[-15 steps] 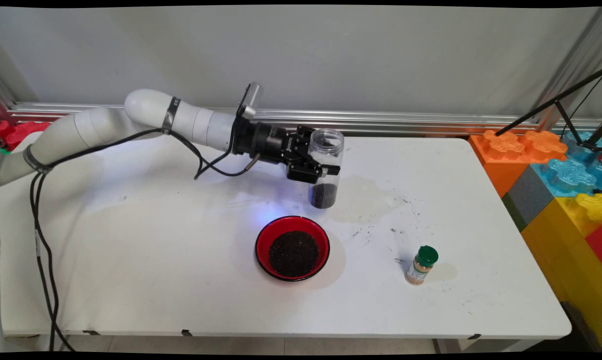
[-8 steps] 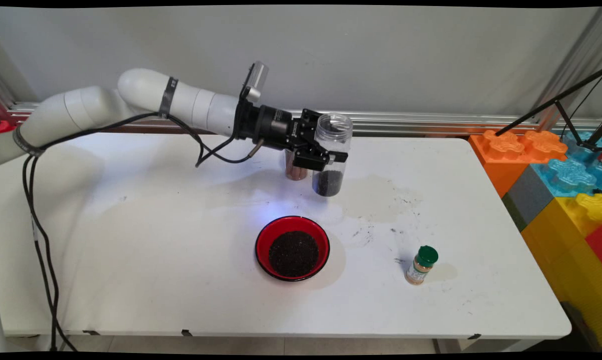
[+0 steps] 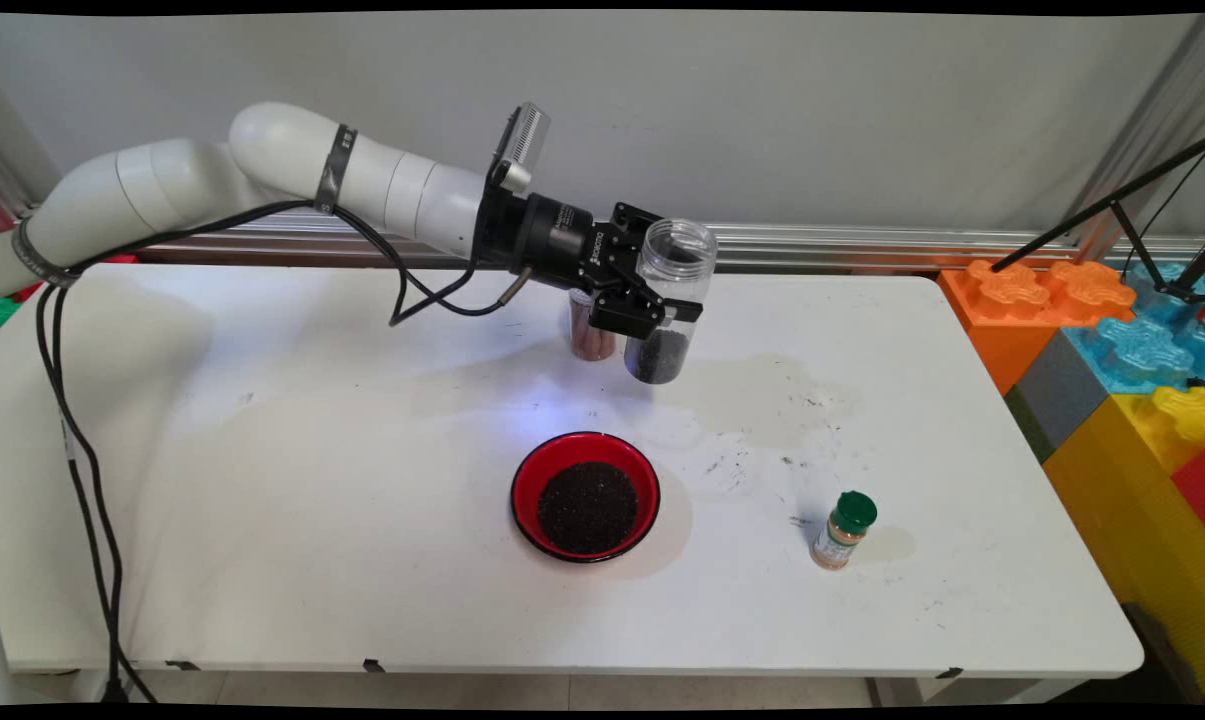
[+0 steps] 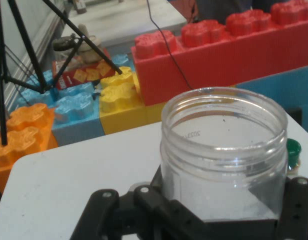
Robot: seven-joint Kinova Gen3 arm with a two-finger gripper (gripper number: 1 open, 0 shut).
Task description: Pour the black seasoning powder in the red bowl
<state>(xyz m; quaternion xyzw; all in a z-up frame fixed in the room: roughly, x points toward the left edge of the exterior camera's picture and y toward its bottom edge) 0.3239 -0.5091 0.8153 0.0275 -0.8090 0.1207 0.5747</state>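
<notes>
Holding a clear plastic jar [image 3: 668, 300] clear of the table [image 3: 292, 500], the gripper [image 3: 652, 312] is clamped across the jar's middle with one finger on each side. The jar has no lid, is nearly upright with a slight tilt, and carries a layer of dark granules at its bottom. In the hand view the jar [image 4: 224, 150] fills the space between the fingers [image 4: 299, 205], its open threaded mouth facing the camera. Just behind the gripper on the table stands a small container of reddish-brown material [image 3: 590, 335], partly hidden by the hand. Nearer the camera, a red bowl [image 3: 586, 496] sits on the table, filled with the same dark granules; it is well apart from the raised jar. To the bowl's right stands a small spice bottle with a green cap [image 3: 843, 530]. Dark specks lie scattered on the table between bowl and bottle. Large coloured building blocks [image 3: 1112, 340] are stacked beyond the table's right end.
</notes>
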